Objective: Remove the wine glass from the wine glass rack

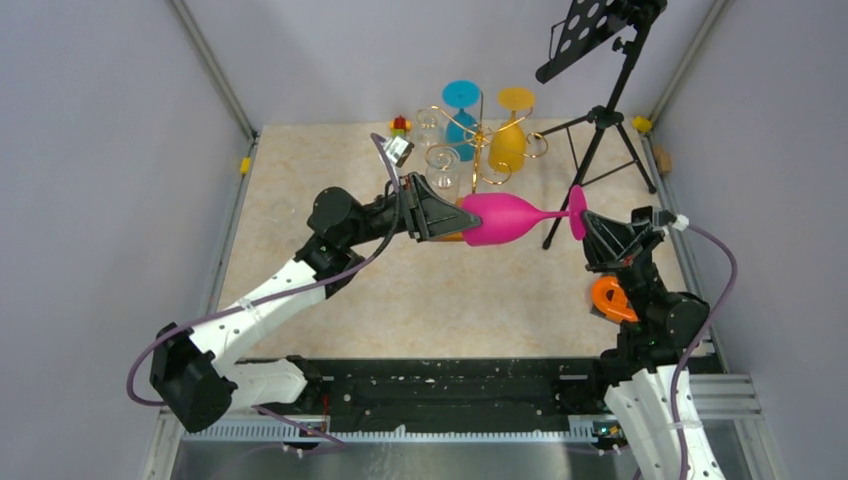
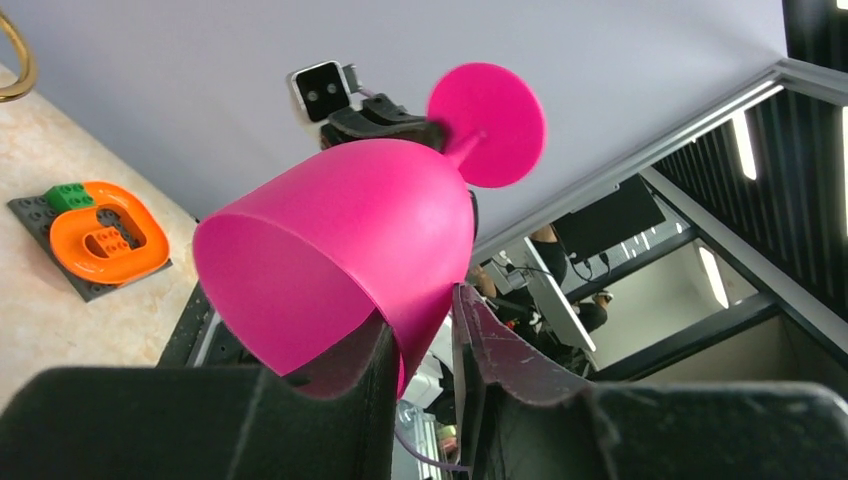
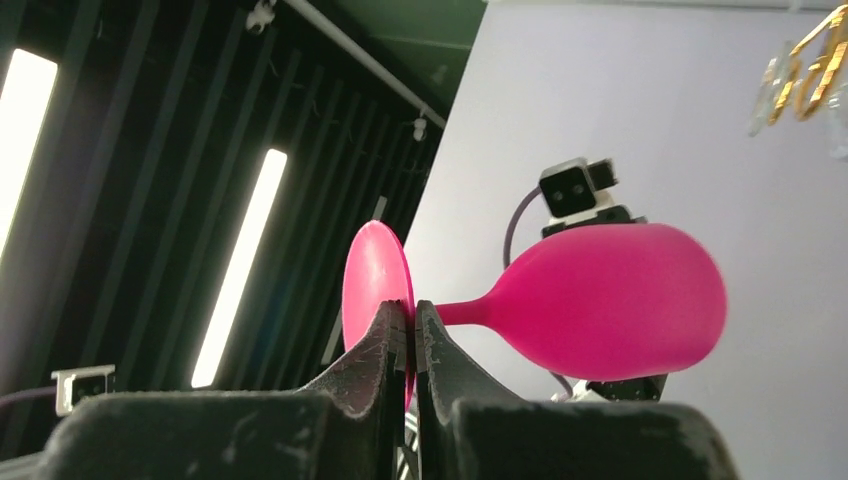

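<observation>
Right gripper (image 3: 412, 318) clenched on the foot of the pink glass (image 1: 505, 218), which lies sideways in mid-air above the table (image 1: 430, 310), off the rack (image 1: 478, 150) and just in front of it. The left gripper (image 2: 425, 312) straddles the bowl's rim, one finger inside and one outside; whether it pinches cannot be told. An orange brick piece (image 1: 612, 298) lies on the pale, marbled beige tabletop by the right arm. Near the far edge, the gold rack holds a blue glass (image 1: 462, 118), a yellow glass (image 1: 509, 145) and clear ones upside down. A black tripod (image 1: 603, 118) stands to its right. Plain grey walls (image 1: 120, 120) close three sides.
</observation>
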You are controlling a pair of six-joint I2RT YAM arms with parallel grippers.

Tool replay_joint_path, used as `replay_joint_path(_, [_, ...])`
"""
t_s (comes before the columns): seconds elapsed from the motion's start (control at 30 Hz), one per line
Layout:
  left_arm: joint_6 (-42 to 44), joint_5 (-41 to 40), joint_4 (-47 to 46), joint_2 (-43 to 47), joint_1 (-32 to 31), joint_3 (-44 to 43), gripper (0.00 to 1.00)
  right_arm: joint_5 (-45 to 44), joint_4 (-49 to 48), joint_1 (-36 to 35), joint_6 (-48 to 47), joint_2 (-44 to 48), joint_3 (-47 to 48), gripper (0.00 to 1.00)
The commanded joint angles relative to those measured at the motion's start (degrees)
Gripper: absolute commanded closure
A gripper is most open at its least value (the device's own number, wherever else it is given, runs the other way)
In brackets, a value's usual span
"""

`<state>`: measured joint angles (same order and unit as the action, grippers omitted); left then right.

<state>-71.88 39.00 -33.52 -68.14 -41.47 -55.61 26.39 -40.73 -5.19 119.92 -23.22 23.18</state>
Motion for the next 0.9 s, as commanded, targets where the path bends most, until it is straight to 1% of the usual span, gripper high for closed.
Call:
replay_joint_path(0.0, [-0.4,4.9,-9.7,-1.1,-0.8,-4.4,0.86,1.9,10.1,-0.3,3.7,0.7,-1.5,1.00])
replay_joint_path(0.1, [-1.2,7.1,-12.1,-3.6,-0.8,-6.6,1.00,0.7,14.7,-0.4,1.8,1.8,-0.7,0.99])
replay_joint_path(0.17, [-2.6,8.5,-14.8,-4.6,-0.8,-7.4,1.00,-0.1,16.8,-0.4,0.8,2.2,-0.3,0.95])
replay_joint_path(0.2, [-3.0,8.9,-16.0,-4.9,-0.8,-7.6,1.00,-0.5,17.7,-0.4,0.4,2.5,-0.2,0.92])
replay_joint_path(0.27, [-2.7,9.6,-16.2,-4.8,-0.7,-7.8,1.00,-1.4,19.9,-0.4,-0.3,3.2,0.3,0.81])
replay_joint_path(0.37, [0.8,9.5,-11.0,-3.5,-0.4,-8.5,1.00,-2.6,25.4,-0.4,-2.7,4.2,1.2,0.59])
replay_joint_path(0.43, [5.1,8.5,-4.4,-2.0,-0.1,-9.3,1.00,-3.0,27.9,-0.4,-4.3,4.5,1.5,0.49])
replay_joint_path(0.5, [11.0,6.4,5.8,0.0,0.3,-10.8,1.00,-2.9,30.4,-0.4,-6.2,4.6,2.0,0.41])
replay_joint_path(0.53, [14.5,4.3,11.1,1.0,0.6,-12.0,1.00,-3.0,32.1,-0.4,-7.3,4.6,2.3,0.35])
replay_joint_path(0.57, [17.9,2.6,17.1,1.8,0.8,-13.3,1.00,-3.2,34.0,-0.3,-8.8,4.6,3.0,0.32])
replay_joint_path(0.63, [25.9,-0.8,27.7,3.1,1.0,-16.9,1.00,-4.0,37.5,-0.4,-11.1,4.5,3.7,0.30])
replay_joint_path(0.77, [35.1,-7.6,43.1,5.1,1.2,-22.5,1.00,-4.4,38.3,-0.4,-12.6,3.9,3.1,0.29])
replay_joint_path(0.87, [40.5,-20.6,55.1,5.7,1.3,-29.1,1.00,-3.0,36.5,-0.4,-13.4,2.5,2.5,0.29])
